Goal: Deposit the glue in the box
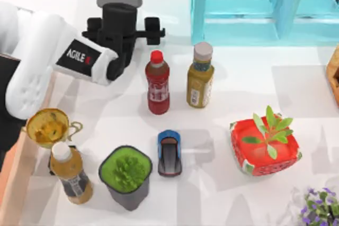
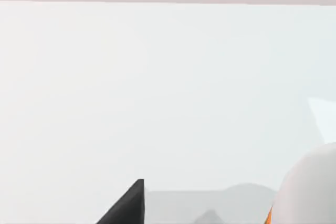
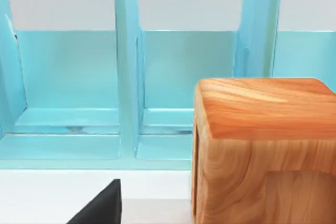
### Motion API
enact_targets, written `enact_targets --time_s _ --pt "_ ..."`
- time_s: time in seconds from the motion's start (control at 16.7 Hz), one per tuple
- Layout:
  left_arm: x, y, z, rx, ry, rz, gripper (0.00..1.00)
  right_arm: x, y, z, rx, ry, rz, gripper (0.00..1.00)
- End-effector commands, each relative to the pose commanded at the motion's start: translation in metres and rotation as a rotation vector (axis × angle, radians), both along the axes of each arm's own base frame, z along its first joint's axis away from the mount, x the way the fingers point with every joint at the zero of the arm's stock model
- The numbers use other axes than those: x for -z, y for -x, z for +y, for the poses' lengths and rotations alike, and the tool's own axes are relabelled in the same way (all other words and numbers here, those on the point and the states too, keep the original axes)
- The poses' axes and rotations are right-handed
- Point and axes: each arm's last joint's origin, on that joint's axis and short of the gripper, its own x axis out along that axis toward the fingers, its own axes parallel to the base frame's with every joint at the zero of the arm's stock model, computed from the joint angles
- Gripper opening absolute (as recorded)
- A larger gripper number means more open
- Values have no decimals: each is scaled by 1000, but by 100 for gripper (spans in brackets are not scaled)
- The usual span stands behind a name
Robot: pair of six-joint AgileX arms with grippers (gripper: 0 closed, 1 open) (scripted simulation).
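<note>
My left gripper point(image 1: 119, 24) hangs above the back left of the table, left of the red-capped bottle. A rounded white shape with an orange sliver, probably the glue point(image 2: 310, 192), sits close at the corner of the left wrist view; I cannot tell whether it is held. The box's light wooden wall point(image 1: 24, 168) runs along the table's left edge, and its inside is hidden from me. A black part of my right gripper point(image 3: 102, 208) faces the cyan frame.
A red bottle point(image 1: 158, 82) and an olive-yellow bottle point(image 1: 200, 75) stand mid-table. In front are a toy car point(image 1: 169, 153), a green potted plant point(image 1: 126, 175), a tea bottle point(image 1: 71, 174), a gold trophy point(image 1: 48, 126) and a red planter point(image 1: 265, 142). The cyan frame point(image 1: 249, 9) stands at the back, a wooden block point(image 3: 262, 145) at the right.
</note>
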Motion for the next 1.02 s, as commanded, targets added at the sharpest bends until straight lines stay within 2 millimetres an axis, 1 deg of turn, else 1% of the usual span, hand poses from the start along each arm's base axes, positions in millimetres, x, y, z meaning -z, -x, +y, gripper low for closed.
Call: enact_targets --time_s 0.54,0.6,1.02 --pt "0 0 0 0 0 0 2 0 0 0 0 0 0 100" --pt "0 0 0 0 0 0 0 0 0 0 0 0 0 100" --pt "0 0 0 0 0 0 0 0 0 0 0 0 0 100"
